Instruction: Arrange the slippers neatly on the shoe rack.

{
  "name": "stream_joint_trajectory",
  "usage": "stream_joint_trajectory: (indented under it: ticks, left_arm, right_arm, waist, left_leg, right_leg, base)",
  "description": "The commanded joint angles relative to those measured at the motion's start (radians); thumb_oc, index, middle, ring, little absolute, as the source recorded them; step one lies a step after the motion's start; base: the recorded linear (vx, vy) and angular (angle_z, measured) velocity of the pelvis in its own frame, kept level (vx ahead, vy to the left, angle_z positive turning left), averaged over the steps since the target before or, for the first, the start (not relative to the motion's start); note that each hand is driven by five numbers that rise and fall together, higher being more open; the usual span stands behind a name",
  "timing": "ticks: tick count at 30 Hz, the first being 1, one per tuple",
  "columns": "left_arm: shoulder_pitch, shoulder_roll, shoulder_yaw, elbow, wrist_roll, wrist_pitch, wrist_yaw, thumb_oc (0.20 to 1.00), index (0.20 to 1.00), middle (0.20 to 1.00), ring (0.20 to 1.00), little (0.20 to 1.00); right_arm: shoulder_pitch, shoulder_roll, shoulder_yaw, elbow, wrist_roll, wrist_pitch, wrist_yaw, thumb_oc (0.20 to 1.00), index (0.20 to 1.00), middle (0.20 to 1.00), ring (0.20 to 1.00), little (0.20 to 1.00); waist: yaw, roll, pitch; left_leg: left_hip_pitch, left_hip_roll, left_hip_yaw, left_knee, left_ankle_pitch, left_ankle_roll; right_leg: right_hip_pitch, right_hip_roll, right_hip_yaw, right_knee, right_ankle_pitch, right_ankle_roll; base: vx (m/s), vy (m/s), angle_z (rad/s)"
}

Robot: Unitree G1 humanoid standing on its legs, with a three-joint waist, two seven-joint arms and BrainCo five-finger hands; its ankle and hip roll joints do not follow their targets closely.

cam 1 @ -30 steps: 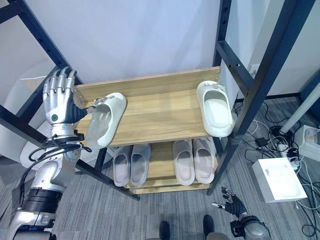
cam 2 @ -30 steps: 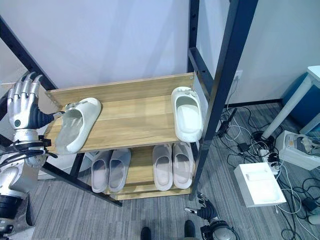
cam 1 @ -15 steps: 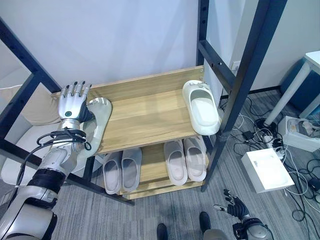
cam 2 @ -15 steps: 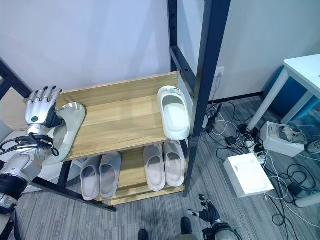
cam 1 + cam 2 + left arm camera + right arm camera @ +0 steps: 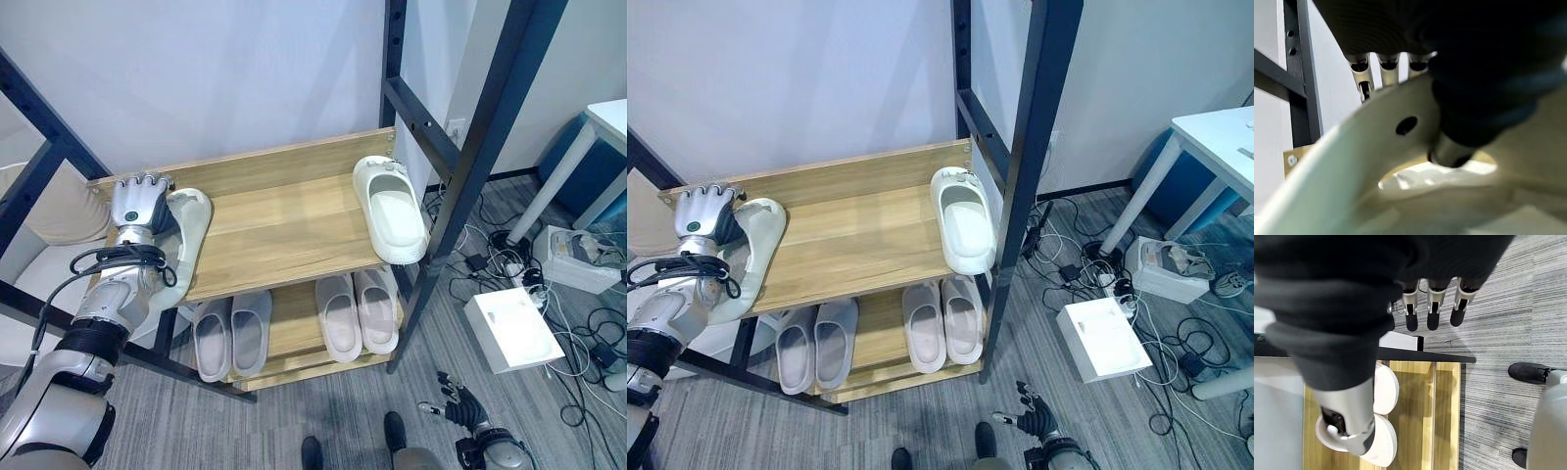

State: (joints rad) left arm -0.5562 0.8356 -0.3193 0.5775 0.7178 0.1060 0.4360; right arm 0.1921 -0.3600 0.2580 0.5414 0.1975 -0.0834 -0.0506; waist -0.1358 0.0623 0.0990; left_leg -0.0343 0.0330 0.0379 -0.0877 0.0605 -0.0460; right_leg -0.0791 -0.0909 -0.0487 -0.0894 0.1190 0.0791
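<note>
Left eye view, left hand (image 5: 137, 203): lower than a second ago, fingers curled over slipper (image 5: 186, 240).
Slipper: resting on top shelf (image 5: 284, 220), being grasped.
Right hand (image 5: 460, 406): idle, fingers spread.

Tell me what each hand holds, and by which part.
The left hand grips the white slipper by its strap, at the top shelf's left end. The right hand holds nothing.

A plain white wall (image 5: 245, 69) stands behind. The floor is grey striped carpet (image 5: 294, 411). A black metal frame (image 5: 470, 147) rises at the right, near a white box (image 5: 514, 328) and a white table (image 5: 1215, 127).
</note>
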Motion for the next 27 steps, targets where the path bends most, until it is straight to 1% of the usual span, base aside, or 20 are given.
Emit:
stream_joint_trajectory:
  ticks: [1, 2, 3, 5, 6, 8, 9, 11, 13, 14, 15, 17, 18, 19, 20, 25, 27]
  left_arm:
    - [-0.154, 0.066, -0.040, -0.053, 0.015, -0.023, 0.012, 0.200, 0.200, 0.200, 0.200, 0.200]
    - [-0.154, 0.066, -0.040, -0.053, 0.015, -0.023, 0.012, 0.200, 0.200, 0.200, 0.200, 0.200]
    - [-0.167, 0.047, -0.054, -0.112, 0.029, -0.037, 0.001, 0.200, 0.200, 0.200, 0.200, 0.200]
    - [-0.185, 0.018, -0.075, -0.173, 0.045, -0.056, -0.006, 0.200, 0.200, 0.200, 0.200, 0.200]
    - [-0.186, 0.017, -0.076, -0.174, 0.046, -0.055, -0.008, 0.200, 0.200, 0.200, 0.200, 0.200]
    - [-0.232, -0.023, -0.119, -0.216, 0.062, -0.074, -0.022, 0.200, 0.200, 0.200, 0.200, 0.200]
    - [-0.235, -0.024, -0.122, -0.215, 0.062, -0.073, -0.023, 0.200, 0.200, 0.200, 0.200, 0.200]
    - [-0.296, -0.083, -0.174, -0.211, 0.069, -0.083, -0.036, 0.200, 0.200, 0.200, 0.200, 0.200]
    - [-0.341, -0.117, -0.212, -0.174, 0.062, -0.084, -0.041, 0.200, 0.200, 0.200, 0.200, 0.200]
    - [-0.342, -0.118, -0.213, -0.174, 0.062, -0.084, -0.040, 0.200, 0.200, 0.200, 0.200, 0.200]
    - [-0.384, -0.149, -0.247, -0.125, 0.058, -0.077, -0.049, 0.200, 0.200, 0.200, 0.200, 0.200]
    - [-0.428, -0.170, -0.283, -0.065, 0.056, -0.075, -0.057, 0.200, 0.200, 0.200, 0.200, 0.200]
    - [-0.432, -0.172, -0.286, -0.061, 0.056, -0.075, -0.055, 0.200, 0.200, 0.200, 0.200, 0.200]
    - [-0.446, -0.185, -0.305, -0.032, 0.057, -0.074, -0.059, 0.200, 0.200, 0.200, 0.200, 0.200]
    - [-0.469, -0.215, -0.326, 0.017, 0.055, -0.067, -0.066, 0.200, 0.200, 0.200, 0.200, 0.200]
    - [-0.497, -0.267, -0.340, 0.105, 0.037, -0.054, -0.075, 0.200, 0.200, 0.200, 0.200, 0.200]
    - [-0.506, -0.274, -0.340, 0.120, 0.031, -0.050, -0.077, 0.200, 0.200, 0.200, 0.200, 0.200]
  right_arm:
    - [-0.036, 0.001, -0.010, -0.050, 0.019, -0.043, 0.001, 1.000, 1.000, 1.000, 1.000, 1.000]
    - [-0.036, 0.001, -0.010, -0.050, 0.019, -0.043, 0.001, 1.000, 1.000, 1.000, 1.000, 1.000]
    - [-0.041, 0.002, -0.013, -0.055, 0.023, -0.042, -0.002, 1.000, 1.000, 1.000, 1.000, 1.000]
    - [-0.048, 0.004, -0.013, -0.049, 0.028, -0.040, -0.004, 1.000, 1.000, 1.000, 1.000, 1.000]
    - [-0.048, 0.004, -0.015, -0.048, 0.028, -0.040, -0.003, 1.000, 1.000, 1.000, 1.000, 1.000]
    - [-0.052, 0.002, -0.014, -0.054, 0.036, -0.039, -0.004, 1.000, 1.000, 1.000, 1.000, 1.000]
    - [-0.052, 0.002, -0.016, -0.054, 0.036, -0.038, -0.004, 1.000, 1.000, 1.000, 1.000, 1.000]
    - [-0.053, -0.006, -0.017, -0.057, 0.043, -0.038, -0.006, 1.000, 1.000, 1.000, 1.000, 1.000]
    - [-0.058, -0.016, -0.024, -0.059, 0.048, -0.036, -0.011, 1.000, 1.000, 1.000, 1.000, 1.000]
    - [-0.058, -0.016, -0.024, -0.059, 0.048, -0.035, -0.011, 1.000, 1.000, 1.000, 1.000, 1.000]
    - [-0.064, -0.028, -0.025, -0.063, 0.053, -0.036, -0.014, 1.000, 1.000, 1.000, 1.000, 1.000]
    - [-0.066, -0.038, -0.028, -0.067, 0.055, -0.036, -0.014, 1.000, 1.000, 1.000, 1.000, 1.000]
    - [-0.066, -0.038, -0.029, -0.067, 0.055, -0.035, -0.014, 1.000, 1.000, 1.000, 1.000, 1.000]
    - [-0.066, -0.041, -0.031, -0.065, 0.057, -0.035, -0.014, 1.000, 1.000, 1.000, 1.000, 1.000]
    - [-0.064, -0.049, -0.038, -0.063, 0.061, -0.037, -0.018, 1.000, 1.000, 1.000, 1.000, 1.000]
    - [-0.060, -0.057, -0.058, -0.046, 0.079, -0.037, -0.028, 1.000, 1.000, 1.000, 1.000, 1.000]
    - [-0.056, -0.059, -0.064, -0.043, 0.084, -0.036, -0.027, 1.000, 1.000, 1.000, 1.000, 1.000]
  waist:
    - [-0.012, -0.008, 0.013]
    - [-0.012, -0.008, 0.014]
    - [-0.011, -0.007, 0.013]
    - [-0.013, -0.006, 0.012]
    - [-0.012, -0.006, 0.013]
    - [-0.021, -0.003, 0.013]
    - [-0.019, -0.003, 0.013]
    - [-0.036, 0.002, 0.015]
    - [-0.047, 0.009, 0.019]
    - [-0.046, 0.009, 0.019]
    - [-0.070, 0.015, 0.021]
    - [-0.086, 0.021, 0.024]
    - [-0.084, 0.021, 0.024]
    - [-0.091, 0.023, 0.025]
    - [-0.111, 0.029, 0.028]
    - [-0.141, 0.041, 0.034]
    - [-0.143, 0.045, 0.033]
  left_leg:
    - [0.073, -0.012, -0.032, 0.000, -0.092, -0.006]
    - [0.074, -0.012, -0.032, 0.000, -0.092, -0.006]
    - [0.075, -0.012, -0.035, 0.000, -0.091, -0.006]
    - [0.075, -0.013, -0.038, 0.000, -0.090, -0.006]
    - [0.075, -0.013, -0.038, 0.000, -0.091, -0.006]
    - [0.074, -0.012, -0.039, 0.000, -0.088, -0.007]
    - [0.075, -0.012, -0.039, 0.000, -0.088, -0.007]
    - [0.075, -0.011, -0.032, 0.000, -0.084, -0.008]
    - [0.074, -0.009, -0.022, 0.000, -0.083, -0.008]
    - [0.074, -0.009, -0.022, 0.000, -0.083, -0.008]
    - [0.074, -0.007, -0.005, 0.000, -0.082, -0.009]
    - [0.075, -0.003, 0.013, 0.000, -0.081, -0.011]
    - [0.075, -0.003, 0.014, 0.000, -0.081, -0.011]
    - [0.076, -0.001, 0.023, 0.000, -0.081, -0.012]
    - [0.077, 0.002, 0.035, 0.000, -0.081, -0.014]
    - [0.082, 0.006, 0.059, 0.000, -0.082, -0.017]
    - [0.086, 0.007, 0.064, 0.000, -0.083, -0.019]
  right_leg:
    - [0.120, -0.017, -0.007, 0.002, -0.147, 0.069]
    - [0.121, -0.017, -0.007, 0.002, -0.147, 0.069]
    - [0.124, -0.017, -0.010, 0.002, -0.149, 0.068]
    - [0.128, -0.017, -0.012, 0.002, -0.150, 0.066]
    - [0.128, -0.017, -0.012, 0.002, -0.150, 0.066]
    - [0.129, -0.016, -0.013, 0.002, -0.151, 0.063]
    - [0.129, -0.016, -0.013, 0.002, -0.151, 0.063]
    - [0.126, -0.013, -0.007, 0.002, -0.149, 0.062]
    - [0.118, -0.011, 0.002, 0.002, -0.145, 0.062]
    - [0.118, -0.011, 0.002, 0.002, -0.145, 0.062]
    - [0.109, -0.009, 0.016, 0.002, -0.141, 0.062]
    - [0.101, -0.005, 0.034, 0.002, -0.137, 0.061]
    - [0.100, -0.005, 0.035, 0.002, -0.137, 0.061]
    - [0.098, -0.003, 0.043, 0.002, -0.136, 0.061]
    - [0.092, -0.001, 0.057, 0.002, -0.136, 0.061]
    - [0.082, 0.005, 0.081, 0.002, -0.133, 0.059]
    - [0.083, 0.006, 0.082, 0.002, -0.133, 0.059]
  base:
    - [0.00, -0.025, 0.04]
    - [-0.01, -0.023, 0.06]
    - [-0.01, -0.023, 0.04]
    - [-0.01, -0.018, 0.01]
    - [-0.02, -0.025, 0.04]
    - [-0.03, -0.036, 0.01]
    - [-0.03, -0.043, -0.02]
    - [-0.03, -0.034, -0.03]
    - [0.00, 0.000, 0.00]
    - [-0.02, -0.018, -0.06]
    - [-0.01, -0.024, -0.11]
    - [-0.01, -0.026, -0.18]
    - [0.00, -0.021, -0.37]
    - [0.01, -0.027, -0.48]
    - [0.01, -0.035, -0.39]
    - [0.01, -0.023, -0.12]
    - [0.01, -0.026, -0.08]
